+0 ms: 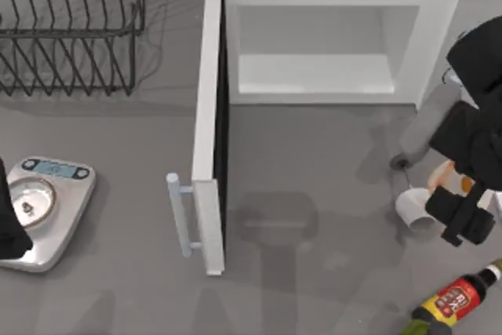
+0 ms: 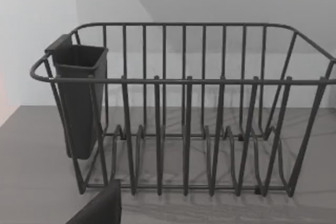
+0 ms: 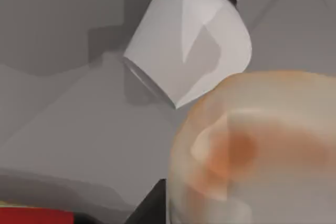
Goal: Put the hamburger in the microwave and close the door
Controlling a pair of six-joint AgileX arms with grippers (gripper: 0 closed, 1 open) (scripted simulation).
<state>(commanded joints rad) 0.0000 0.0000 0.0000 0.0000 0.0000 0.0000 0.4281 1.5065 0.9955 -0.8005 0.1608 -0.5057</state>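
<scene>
The AgileX right arm is hanging over the hamburger (image 1: 444, 173), which is sitting on the grey table (image 1: 314, 194) in front of the microwave (image 1: 329, 45), toward the side of its control panel and just beside a white lamp head on a thin metal stem. The right gripper (image 1: 463, 213) is hovering so close above the bun that the right wrist view is taking in its orange-spotted top (image 3: 252, 150) at close range, with the lamp head (image 3: 189, 40) next to it; whether its claw is wide or closed on the bun cannot be told. The door (image 1: 209, 131) is standing swung fully open, bar handle (image 1: 182, 213) pointing away from the pale cavity, apparently so the bun can pass straight in. A sauce bottle (image 1: 453, 300) is lying nearer the table's front edge. The left arm is parked by a kitchen scale (image 1: 41, 209), well away from the microwave, its wrist camera facing a wire dish rack (image 2: 184, 108).
</scene>
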